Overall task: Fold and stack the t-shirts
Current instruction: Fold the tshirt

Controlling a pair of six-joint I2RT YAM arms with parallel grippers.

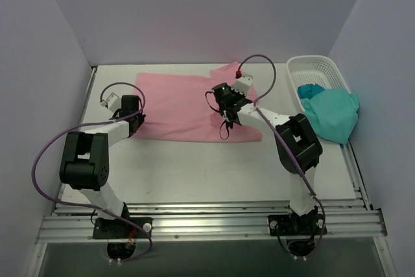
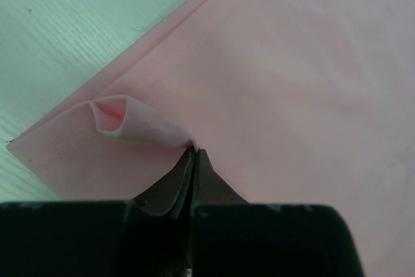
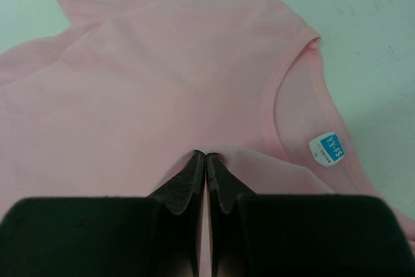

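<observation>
Table (image 1: 194, 173): white, both arms reach in from near edge. Pink t-shirt (image 1: 181, 105) lies flat mid-table toward the back, long axis L-R, collar end to the right. White lattice basket (image 1: 318, 66) at far right edge; teal t-shirt (image 1: 334, 115) bunched up, spilling over the basket's near end onto the table, right beside the right arm's elbow. Left gripper (image 2: 194, 154) sits at the pink shirt's left end by a hem corner, jaws together, clamped on a small raised curl of the cloth right at the tips; rest of the shirt spreads flat ahead and to the right of it. Right gripper (image 3: 205, 157) is raised over the collar end, jaws pressed together, tips just short of the neckline; can't tell if any fabric is caught between them. Neck label (image 3: 326, 149), blue/white, inside the collar, right of the tips.
</observation>
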